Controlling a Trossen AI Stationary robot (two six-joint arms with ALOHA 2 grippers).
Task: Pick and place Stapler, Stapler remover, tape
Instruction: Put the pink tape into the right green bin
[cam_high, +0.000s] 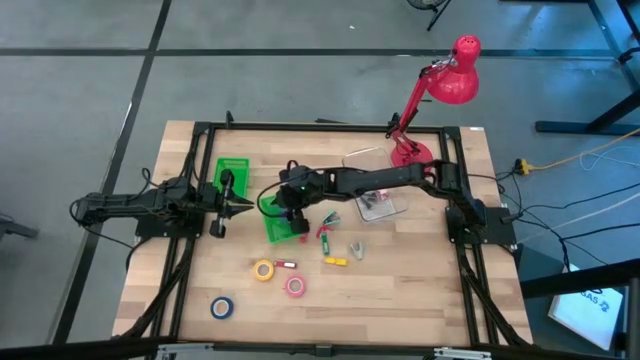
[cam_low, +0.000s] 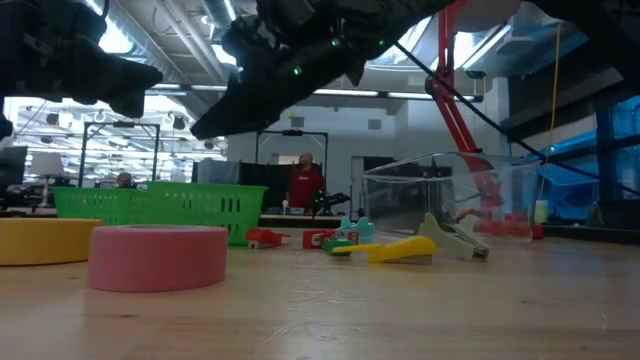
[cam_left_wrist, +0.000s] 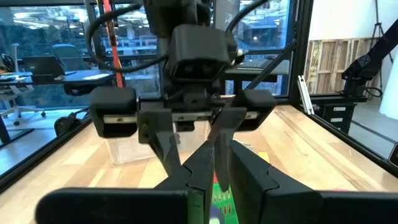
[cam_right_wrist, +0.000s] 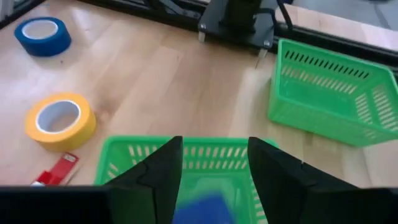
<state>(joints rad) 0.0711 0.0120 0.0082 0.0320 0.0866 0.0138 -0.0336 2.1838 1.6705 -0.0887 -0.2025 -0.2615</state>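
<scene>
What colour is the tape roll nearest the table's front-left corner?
Blue tape roll; the high view shows it best.

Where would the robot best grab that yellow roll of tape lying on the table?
Probably from straight above. The yellow tape roll lies flat on the wooden table with its hole facing up, so one finger could drop into the hole and the other outside, pinching the ring's wall. The side away from the small red item lying close beside it looks freest. Pinching across the whole roll might need wider jaws.

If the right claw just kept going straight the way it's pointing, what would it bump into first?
Probably the green plastic mesh basket just below: the right gripper, fingers apart, points down into it, where something blue lies. How far above it hangs is unclear.
</scene>
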